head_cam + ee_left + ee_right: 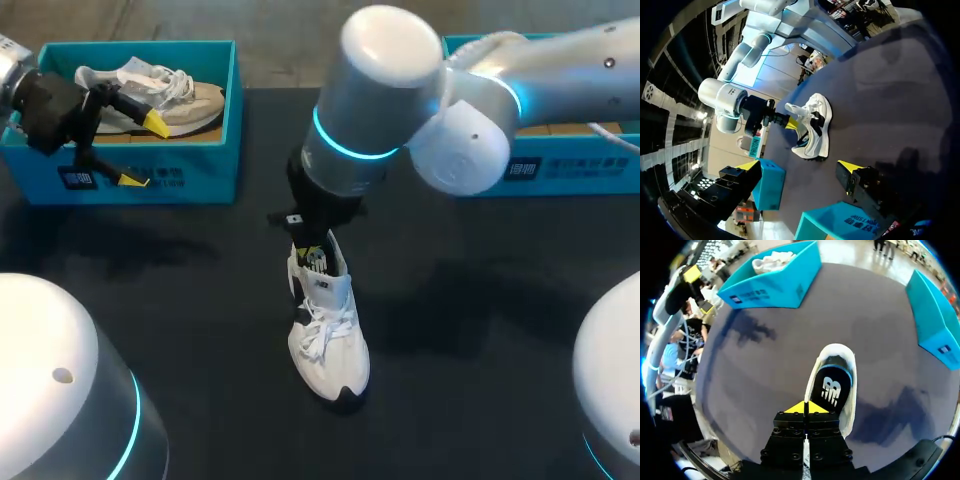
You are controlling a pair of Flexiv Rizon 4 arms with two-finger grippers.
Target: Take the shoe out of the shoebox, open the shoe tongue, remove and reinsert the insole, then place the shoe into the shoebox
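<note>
The shoe is lying on the tabletop, out of its box. The right gripper is holding its fingers clenched together at the heel end of the insole; whether they are nipping its edge I cannot tell. The left gripper is hanging released over the left shoebox. The insole step is probably calling for a slow, heel-first peel, with the shoe being pinned so it is not lifting.

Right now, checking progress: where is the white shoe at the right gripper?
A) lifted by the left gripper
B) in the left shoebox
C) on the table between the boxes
C: the white shoe sits on the table, the right gripper at its heel; the left gripper hangs open by the left shoebox.
</note>
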